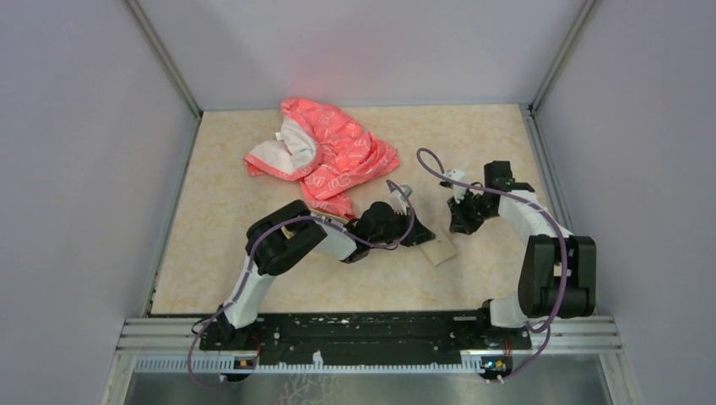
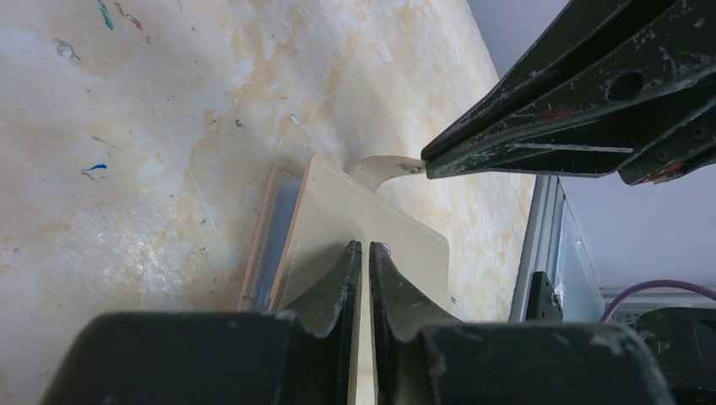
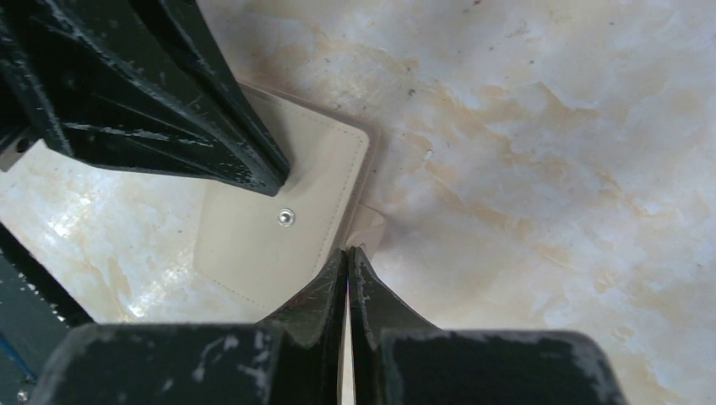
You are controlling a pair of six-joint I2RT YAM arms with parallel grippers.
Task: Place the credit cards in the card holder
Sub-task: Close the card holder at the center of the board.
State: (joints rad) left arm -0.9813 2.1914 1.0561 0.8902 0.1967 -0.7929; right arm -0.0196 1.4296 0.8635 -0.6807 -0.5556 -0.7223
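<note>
Spreading the card holder (image 1: 439, 247), mid-surface toward the near edge: flap (image 2: 371, 215) is clamped by left end effector (image 2: 365, 246), tab (image 2: 384, 169) pinched by right end effector (image 3: 348, 251); pulling apart should be gentle.

— What sort of place is this?
— A robotics lab test cell. Plain lilac-grey panels (image 1: 76, 169) on metal posts (image 1: 165, 55) box in a marble-patterned tabletop (image 1: 473, 143).
— Anything else?
— A left arm (image 1: 279, 245) and right arm (image 1: 553, 270) bolted to a black rail (image 1: 363, 331) along the bottom of the frame, trailing purple cables (image 1: 553, 224).
</note>
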